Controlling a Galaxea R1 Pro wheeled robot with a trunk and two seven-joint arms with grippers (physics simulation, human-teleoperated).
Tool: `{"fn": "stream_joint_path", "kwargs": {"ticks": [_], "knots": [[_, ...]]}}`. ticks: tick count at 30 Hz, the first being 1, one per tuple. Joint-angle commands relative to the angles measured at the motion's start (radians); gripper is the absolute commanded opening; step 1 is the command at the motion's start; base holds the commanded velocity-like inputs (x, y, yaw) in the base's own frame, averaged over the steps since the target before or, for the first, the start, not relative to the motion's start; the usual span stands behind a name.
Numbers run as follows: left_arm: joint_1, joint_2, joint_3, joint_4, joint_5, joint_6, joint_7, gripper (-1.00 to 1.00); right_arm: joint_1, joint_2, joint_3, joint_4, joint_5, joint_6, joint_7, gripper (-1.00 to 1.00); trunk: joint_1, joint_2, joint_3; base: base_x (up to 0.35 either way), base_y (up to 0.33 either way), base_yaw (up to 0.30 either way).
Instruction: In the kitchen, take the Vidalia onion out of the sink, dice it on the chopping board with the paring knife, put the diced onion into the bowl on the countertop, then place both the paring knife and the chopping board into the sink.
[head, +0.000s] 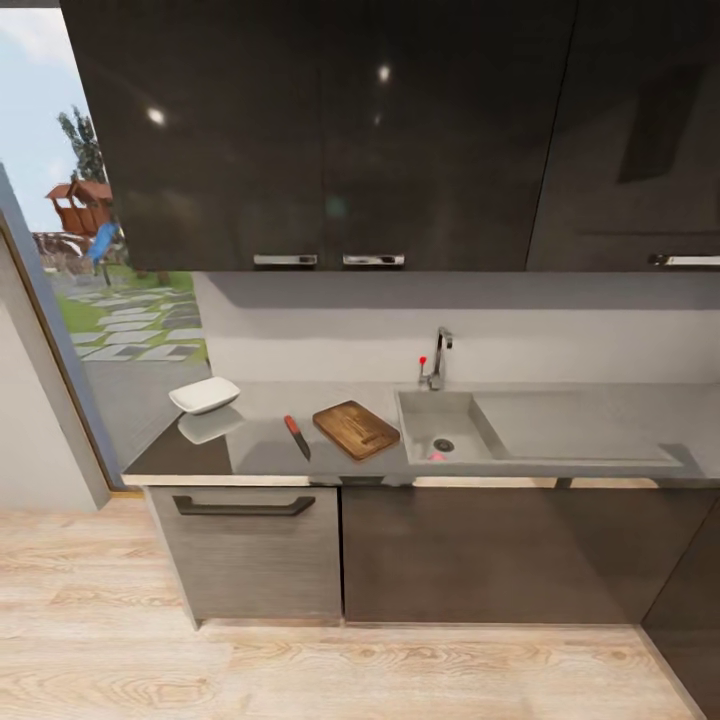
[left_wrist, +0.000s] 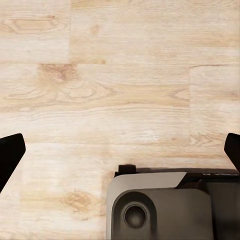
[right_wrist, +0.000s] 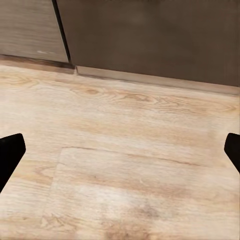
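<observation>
In the head view the dark brown chopping board (head: 356, 429) lies at an angle on the grey countertop (head: 260, 450), just left of the sink (head: 470, 410). Left of the board lies the red-handled paring knife (head: 297, 437). The white bowl (head: 205, 395) stands at the counter's far left end. Down in the basin, close to the drain, a small pinkish thing (head: 437, 456) shows partly behind the front wall; it looks like the Vidalia onion. My left gripper (left_wrist: 120, 155) and right gripper (right_wrist: 120, 152) hang open over the wooden floor, far from the counter, with nothing between the fingers.
Dark wall cabinets (head: 330, 130) hang above the counter, and the chrome tap (head: 438, 358) rises behind the basin. A doorway to a garden (head: 110, 300) opens at the left. Cabinet fronts (right_wrist: 150, 35) stand ahead of my right gripper. Part of my base (left_wrist: 170, 205) sits below the left gripper.
</observation>
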Motion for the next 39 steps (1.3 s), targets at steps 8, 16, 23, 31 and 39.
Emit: {"fn": "stream_joint_path", "kwargs": {"ticks": [8, 16, 23, 31, 39], "knots": [[0.0, 0.0, 0.001, 0.0, 0.001, -0.002, 0.0, 1.0, -0.001, 0.0, 0.001, 0.0, 0.007, -0.002, -0.006, 1.0, -0.03, 0.055, 0.023, 0.0, 0.0, 0.0], [0.0, 0.0, 0.001, 0.0, 0.001, -0.002, 0.0, 1.0, -0.001, 0.0, 0.001, 0.0, 0.007, -0.003, -0.006, 1.0, -0.061, 0.111, 0.048, 0.0, 0.0, 0.0], [0.0, 0.0, 0.001, 0.0, 0.001, -0.002, 0.0, 1.0, -0.001, 0.0, 0.001, 0.0, 0.007, -0.004, -0.006, 1.0, -0.073, 0.132, 0.058, 0.0, 0.0, 0.0], [0.0, 0.0, 0.001, 0.0, 0.001, -0.002, 0.0, 1.0, -0.001, 0.0, 0.001, 0.0, 0.007, -0.005, -0.006, 1.0, -0.073, 0.132, 0.058, 0.0, 0.0, 0.0], [0.0, 0.0, 0.001, -0.001, 0.001, -0.002, 0.0, 1.0, -0.001, 0.0, 0.001, 0.0, 0.007, -0.005, -0.006, 1.0, -0.073, 0.132, 0.058, 0.0, 0.0, 0.0]]}}
